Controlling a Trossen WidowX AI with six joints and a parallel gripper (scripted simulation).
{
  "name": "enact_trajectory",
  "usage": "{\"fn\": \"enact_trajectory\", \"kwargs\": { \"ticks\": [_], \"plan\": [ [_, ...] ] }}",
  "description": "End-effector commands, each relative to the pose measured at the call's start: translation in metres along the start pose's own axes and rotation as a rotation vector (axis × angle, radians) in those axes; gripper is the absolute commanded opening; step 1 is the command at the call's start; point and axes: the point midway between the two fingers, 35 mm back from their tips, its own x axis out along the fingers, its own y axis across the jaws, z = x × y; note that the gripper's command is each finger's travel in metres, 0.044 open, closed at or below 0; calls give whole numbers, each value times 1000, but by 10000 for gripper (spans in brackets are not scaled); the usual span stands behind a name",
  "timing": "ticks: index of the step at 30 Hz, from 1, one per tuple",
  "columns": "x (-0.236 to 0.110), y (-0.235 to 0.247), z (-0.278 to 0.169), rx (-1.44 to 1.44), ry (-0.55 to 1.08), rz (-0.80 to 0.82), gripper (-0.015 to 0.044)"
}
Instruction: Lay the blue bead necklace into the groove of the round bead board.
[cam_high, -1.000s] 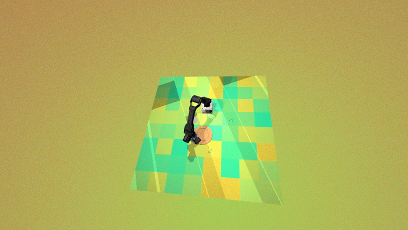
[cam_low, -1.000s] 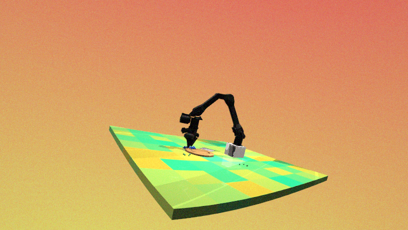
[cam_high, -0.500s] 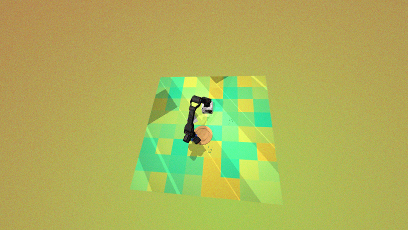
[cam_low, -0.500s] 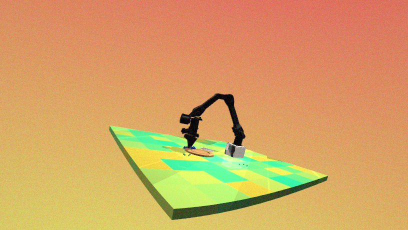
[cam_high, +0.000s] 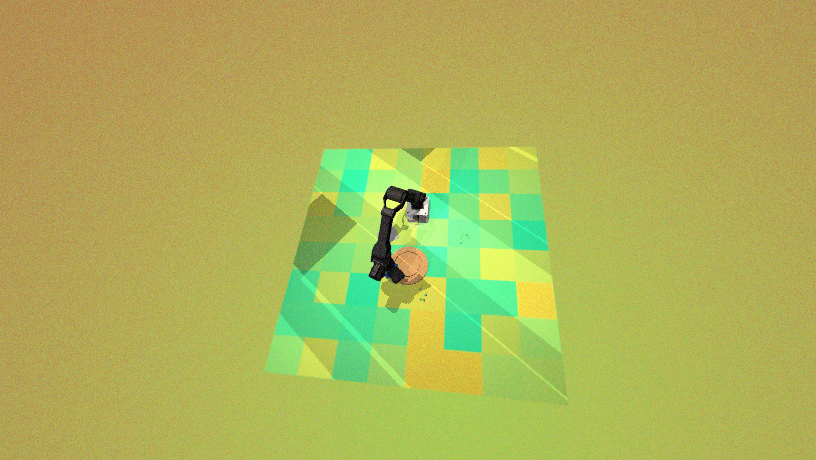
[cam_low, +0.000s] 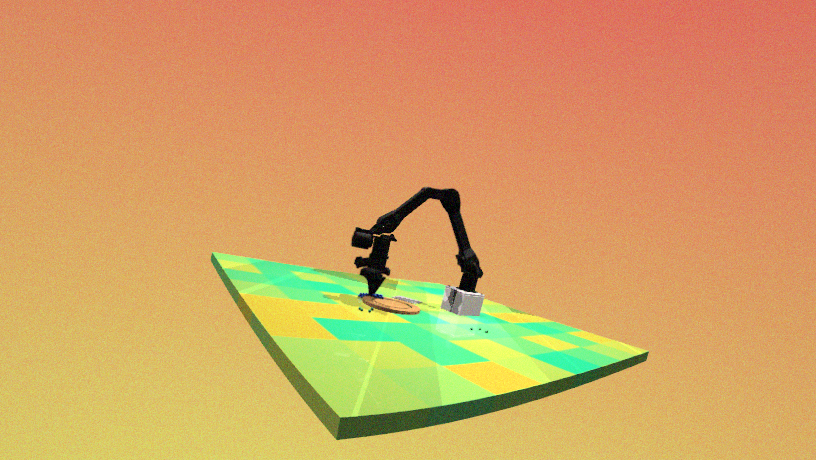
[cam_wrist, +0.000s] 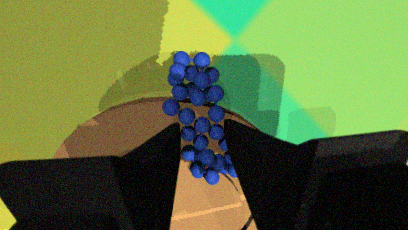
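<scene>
The blue bead necklace (cam_wrist: 199, 95) (cam_low: 364, 295) lies bunched in a heap across the edge of the round brown bead board (cam_wrist: 125, 132) (cam_high: 413, 264) (cam_low: 400, 307), partly on the board and partly on the mat beyond it. My gripper (cam_wrist: 202, 128) (cam_low: 374, 290) points straight down at the board's edge, and its two black fingers are pressed against the near part of the bead heap. The far beads stick out past the fingertips. The board's groove (cam_wrist: 239, 184) shows as a dark line under the right finger.
The arm's grey base block (cam_high: 418, 214) (cam_low: 461, 301) stands behind the board on the checkered green and yellow platform (cam_low: 400, 394). A few tiny dark specks (cam_high: 423, 297) (cam_low: 478, 329) lie on the platform near the board.
</scene>
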Motion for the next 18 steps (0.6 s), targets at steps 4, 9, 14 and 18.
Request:
{"fn": "enact_trajectory", "kwargs": {
  "ticks": [4, 9, 14, 18],
  "plan": [
    [0, 0, 0, 0, -1, 1, 0],
    [0, 0, 0, 0, -1, 1, 0],
    [0, 0, 0, 0, -1, 1, 0],
    [-5, 0, 0, 1, -1, 1, 0]
  ]
}}
